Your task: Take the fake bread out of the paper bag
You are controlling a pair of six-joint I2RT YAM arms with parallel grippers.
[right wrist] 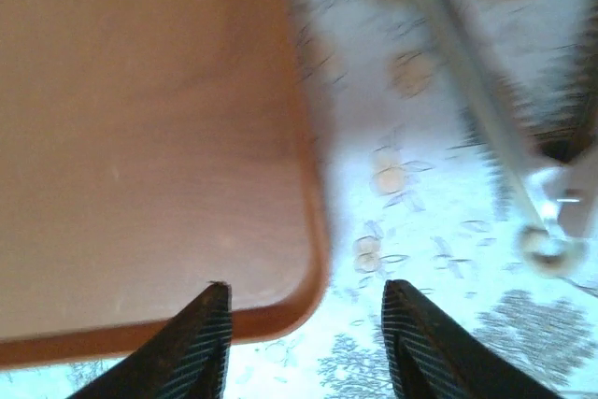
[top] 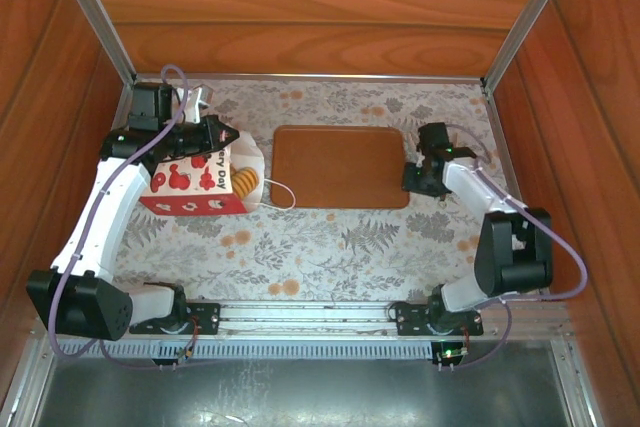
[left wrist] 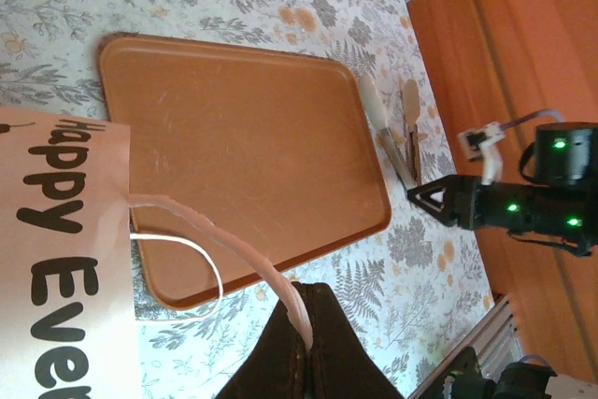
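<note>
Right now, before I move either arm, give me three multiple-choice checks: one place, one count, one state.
1. Where is the paper bag relative to the brown tray? A) left of it B) right of it C) on it
2. How many fake bread pieces lie on the tray? A) none B) two C) seven
3. The left gripper is: A) open B) shut on the white handle C) shut on the tray
Answers: 1A, bag lies to the tray's left; 2A, its surface is bare; 3B, it pinches the handle.

Lighting bright, even; shadows soft. Top and left wrist views sharp. Right wrist view blurred, tablecloth (right wrist: pixel 439 231) washed-out.
</note>
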